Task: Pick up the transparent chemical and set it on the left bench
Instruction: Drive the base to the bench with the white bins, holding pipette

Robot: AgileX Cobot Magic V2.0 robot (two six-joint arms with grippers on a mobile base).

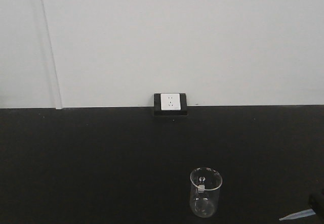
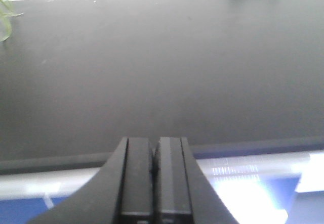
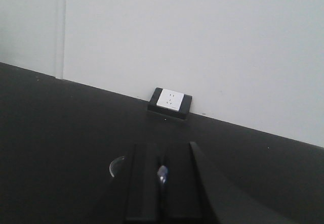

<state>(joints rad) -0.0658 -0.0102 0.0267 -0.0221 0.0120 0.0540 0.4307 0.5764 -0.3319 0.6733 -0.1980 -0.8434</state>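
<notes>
The transparent chemical, a slim whitish pipette (image 1: pixel 297 215), shows at the bottom right of the front view, sticking out left from my right gripper (image 1: pixel 317 204) at the frame edge. In the right wrist view my right gripper (image 3: pixel 162 169) is shut on the pipette (image 3: pixel 162 173), whose pale end shows between the fingers. My left gripper (image 2: pixel 154 155) is shut and empty, low at the near edge of the black worktop (image 2: pixel 152 72). The left bench with white bins is out of view.
A small clear glass beaker (image 1: pixel 205 192) stands on the black worktop left of the pipette; its rim (image 3: pixel 117 166) shows beside the right fingers. A white wall socket (image 1: pixel 170 102) sits at the back wall. A potted plant (image 2: pixel 4 16) is at the far left.
</notes>
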